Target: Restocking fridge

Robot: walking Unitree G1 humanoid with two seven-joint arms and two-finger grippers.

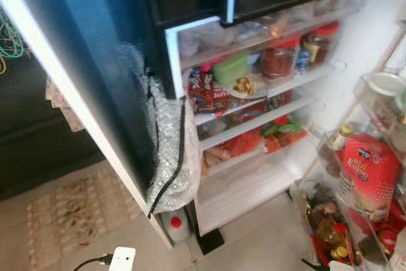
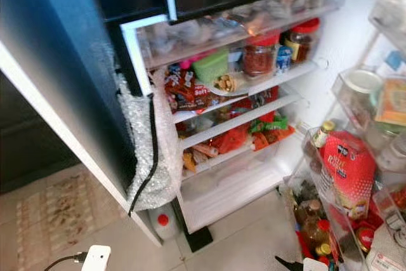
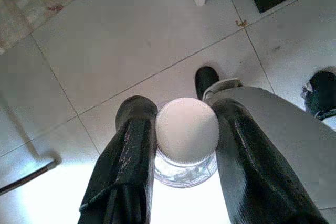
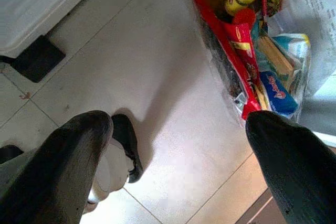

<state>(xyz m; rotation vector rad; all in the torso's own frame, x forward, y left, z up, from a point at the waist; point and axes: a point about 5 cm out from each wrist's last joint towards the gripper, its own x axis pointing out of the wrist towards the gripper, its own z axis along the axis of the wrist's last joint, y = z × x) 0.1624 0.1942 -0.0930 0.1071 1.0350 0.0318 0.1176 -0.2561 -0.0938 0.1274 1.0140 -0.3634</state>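
The left tool (image 3: 184, 156) pinches a clear bottle with a white cap (image 3: 187, 129) low over the tiled floor (image 3: 115, 51), near the open fridge (image 1: 254, 125). The right tool (image 4: 178, 166) hangs spread and empty by the door rack (image 1: 355, 182). To place the bottle well, I judge, lift it upright toward the bare lower shelf (image 1: 241, 188), steering right of the bubble wrap (image 1: 168, 157) and keeping the pinch firm below the cap.

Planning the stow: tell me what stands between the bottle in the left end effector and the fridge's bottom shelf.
Nothing visible does. The left end effector is shut on the clear white-capped bottle above bare tiled floor; the fridge door hangs open and the white bottom shelf lies bare.
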